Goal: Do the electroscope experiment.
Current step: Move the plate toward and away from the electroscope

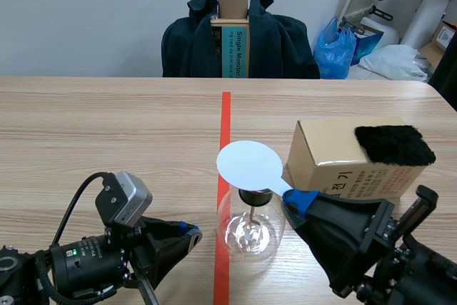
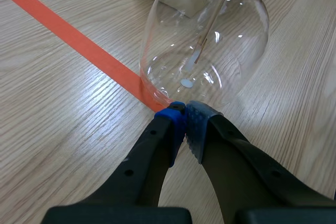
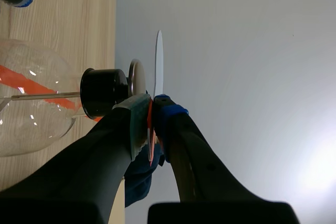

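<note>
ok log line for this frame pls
left jaws: shut, empty, at flask base | right jaws: shut on white paddle | paddle: over cap plate, gap visible | black cloth: on box

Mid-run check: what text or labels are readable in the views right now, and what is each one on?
"Single Monito...": runs down the upright box behind the dark jacket; the end is hidden.
Korean print on the cardboard box: only "기" reads.
White disc, electroscope: no text.

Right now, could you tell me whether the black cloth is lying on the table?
No, the black cloth sits on top of the cardboard box.
</note>
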`<control>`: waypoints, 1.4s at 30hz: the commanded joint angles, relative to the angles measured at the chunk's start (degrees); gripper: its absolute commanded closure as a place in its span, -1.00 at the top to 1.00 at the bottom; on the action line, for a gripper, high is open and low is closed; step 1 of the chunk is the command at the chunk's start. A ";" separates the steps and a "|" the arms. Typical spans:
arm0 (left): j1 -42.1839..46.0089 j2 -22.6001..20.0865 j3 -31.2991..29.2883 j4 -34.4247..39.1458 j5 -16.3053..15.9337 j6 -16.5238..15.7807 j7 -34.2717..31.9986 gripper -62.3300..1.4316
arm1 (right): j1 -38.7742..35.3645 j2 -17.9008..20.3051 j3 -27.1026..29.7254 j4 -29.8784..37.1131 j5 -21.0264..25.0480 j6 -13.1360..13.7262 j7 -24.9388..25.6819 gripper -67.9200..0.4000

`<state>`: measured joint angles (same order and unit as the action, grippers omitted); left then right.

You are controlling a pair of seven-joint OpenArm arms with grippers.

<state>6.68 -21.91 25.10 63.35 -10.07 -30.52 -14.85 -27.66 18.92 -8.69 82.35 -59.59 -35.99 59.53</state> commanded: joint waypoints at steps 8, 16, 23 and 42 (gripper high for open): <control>-0.04 0.28 -0.04 1.07 -0.61 -0.31 -0.76 -0.86 | 0.02 0.92 0.46 1.22 0.87 -0.46 -5.51 -0.96; -0.04 0.28 -0.04 1.07 -0.61 -0.31 -0.76 -0.86 | 0.04 0.92 0.48 1.22 3.06 -0.48 -15.67 -0.96; -0.04 0.28 -0.04 1.07 -0.61 -0.31 -0.76 -0.86 | 0.02 0.92 1.60 1.22 3.85 -0.98 -24.68 -0.96; -0.04 0.28 -0.04 1.07 -0.61 -0.31 -0.76 -0.86 | -10.03 0.92 21.81 19.85 28.65 -3.87 -27.02 -0.96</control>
<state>6.70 -21.93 25.10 63.35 -10.07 -30.52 -14.85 -37.69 18.90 12.73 101.84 -31.48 -39.22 32.45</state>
